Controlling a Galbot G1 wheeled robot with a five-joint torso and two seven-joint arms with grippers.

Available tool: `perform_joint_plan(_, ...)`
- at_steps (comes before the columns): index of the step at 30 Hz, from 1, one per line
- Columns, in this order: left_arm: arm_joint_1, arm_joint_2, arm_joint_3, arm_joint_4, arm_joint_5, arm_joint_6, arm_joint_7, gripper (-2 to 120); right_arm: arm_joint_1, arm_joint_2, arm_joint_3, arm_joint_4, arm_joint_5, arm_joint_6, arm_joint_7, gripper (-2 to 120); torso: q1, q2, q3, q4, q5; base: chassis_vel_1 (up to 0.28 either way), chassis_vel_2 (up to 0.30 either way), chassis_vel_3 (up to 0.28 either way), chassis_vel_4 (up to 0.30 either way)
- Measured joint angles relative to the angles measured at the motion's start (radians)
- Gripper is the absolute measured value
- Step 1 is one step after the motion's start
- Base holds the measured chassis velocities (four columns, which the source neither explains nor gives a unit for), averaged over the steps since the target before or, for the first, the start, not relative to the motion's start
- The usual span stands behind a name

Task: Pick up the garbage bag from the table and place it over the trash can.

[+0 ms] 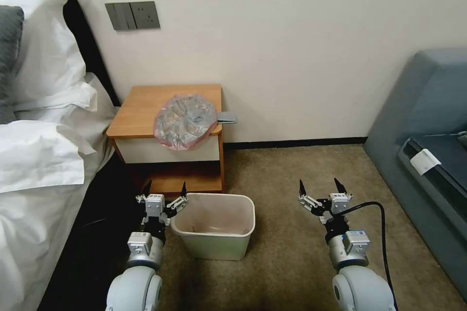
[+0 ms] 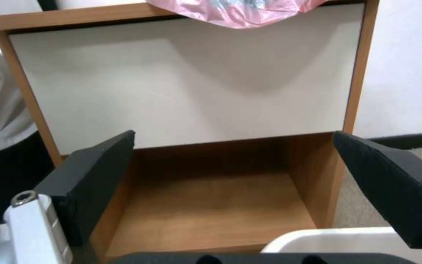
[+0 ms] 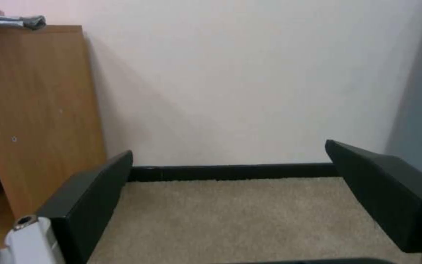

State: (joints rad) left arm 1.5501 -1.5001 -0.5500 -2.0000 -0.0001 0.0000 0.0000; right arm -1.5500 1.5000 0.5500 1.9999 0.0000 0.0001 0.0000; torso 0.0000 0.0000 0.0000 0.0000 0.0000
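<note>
Soft, even room light, no glare. The garbage bag (image 2: 243, 13) throws a broad curved shadow down the white drawer front (image 2: 186, 80); the lower shelf (image 2: 211, 205) sits dim. Close-up finger pads (image 3: 86, 205) look slightly soft at their edges.

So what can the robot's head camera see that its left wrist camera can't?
Head view alone: the bed's pillows, the blue sofa, the wall socket, the right gripper open over the carpet, and the whole garbage bag lying on the table.

Left wrist view alone: a close look at the white drawer front and the lower shelf, seen between the left gripper's fingers.

Both: the table, the bag's pink edge hanging over the front, the trash can and the open left gripper.
</note>
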Motion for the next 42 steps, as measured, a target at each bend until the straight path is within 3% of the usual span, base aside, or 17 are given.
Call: perform_joint_plan(42, 0.0, 0.0, 0.0, 0.0, 0.0, 0.0, 0.0, 100, 0.0, 0.0, 0.0, 0.0, 0.0, 0.0, 0.0, 100, 0.0, 0.0, 0.0, 0.0, 0.0, 0.0, 0.0, 0.0, 0.0)
